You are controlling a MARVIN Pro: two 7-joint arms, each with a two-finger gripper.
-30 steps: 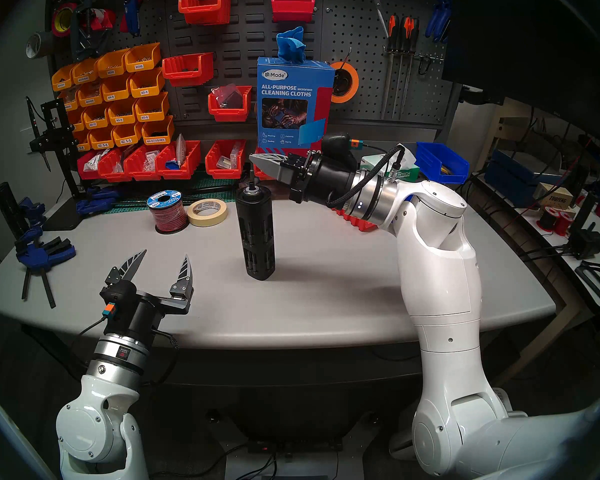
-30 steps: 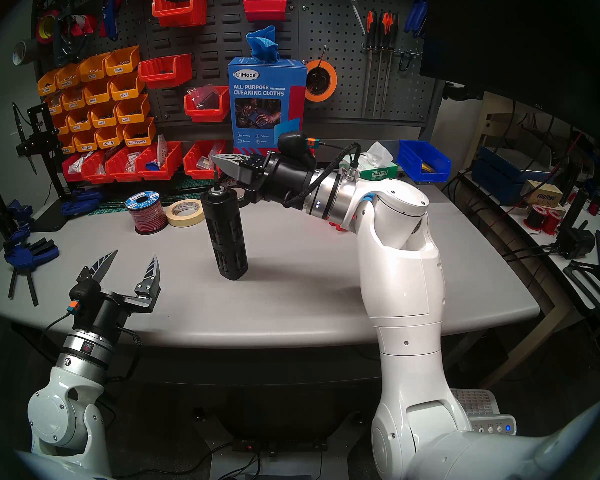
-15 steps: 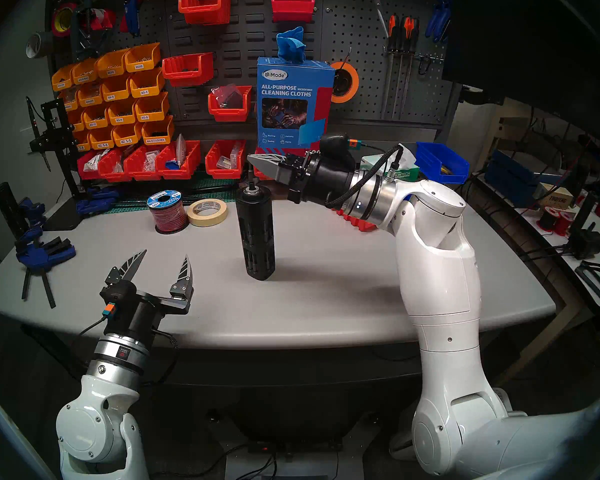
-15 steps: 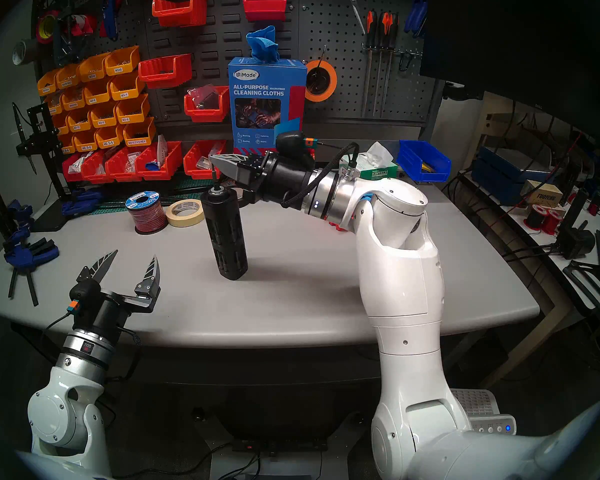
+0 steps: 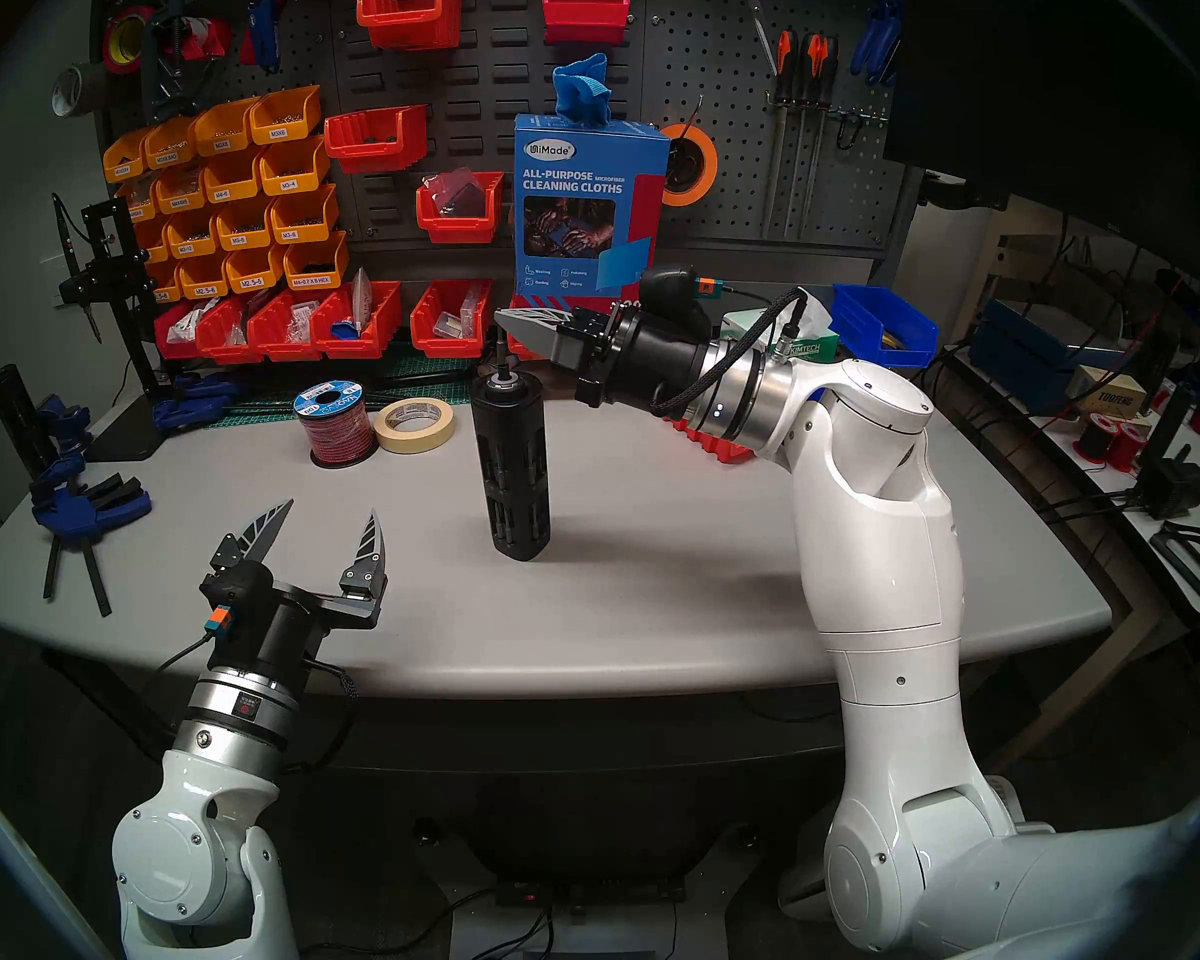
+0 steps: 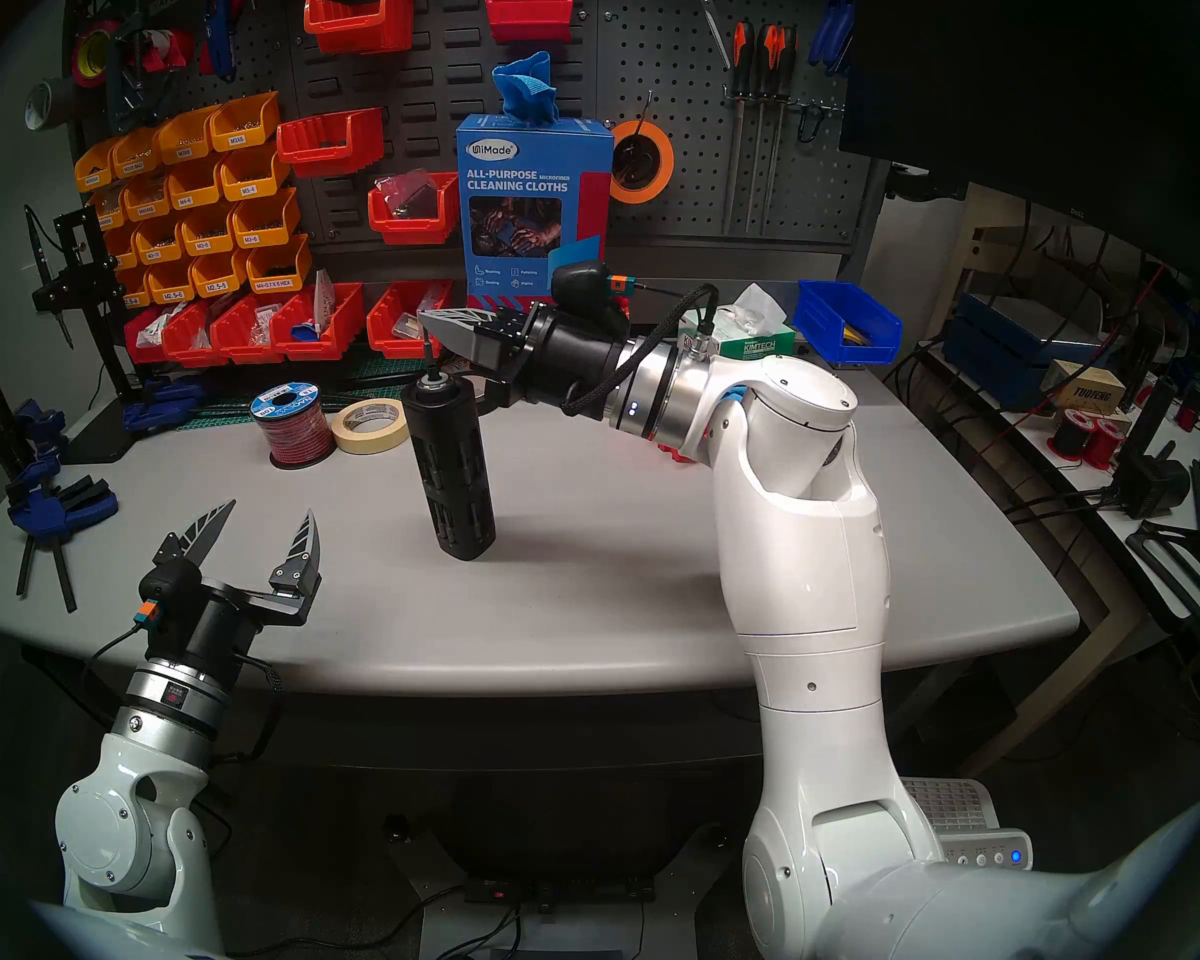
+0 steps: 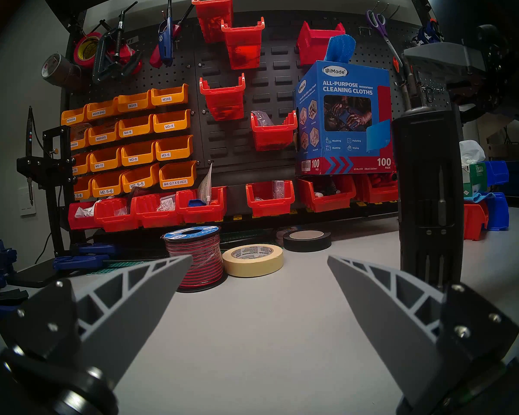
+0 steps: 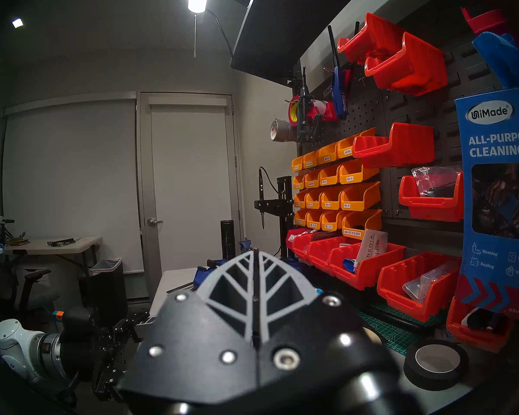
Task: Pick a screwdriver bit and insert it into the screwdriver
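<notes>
1. The screwdriver (image 5: 512, 468) is a black slotted cylinder standing upright near the middle of the grey table (image 5: 652, 591), with a silver-ringed socket on top.
2. The screwdriver bit (image 5: 502, 357), a thin dark rod, hangs upright just above that socket; its lower end meets the socket's opening, though how deep it sits cannot be told.
3. The right gripper (image 5: 507, 318) reaches in from the right, level with the tabletop and above the cylinder. Its two fingers are pressed flat together, pinching the top of the bit.
4. In the right wrist view only a thin seam shows between the fingers (image 8: 231, 282).
5. The left gripper (image 5: 327, 519) hovers over the table's near left edge, fingers spread wide, holding nothing. It is well apart from the cylinder.
6. In the left wrist view the cylinder (image 7: 429, 195) stands to the right, beyond the right fingertip.
7. A spool of red wire (image 5: 336, 425) and a roll of cream tape (image 5: 415, 424) sit side by side to the left of the cylinder.
</notes>
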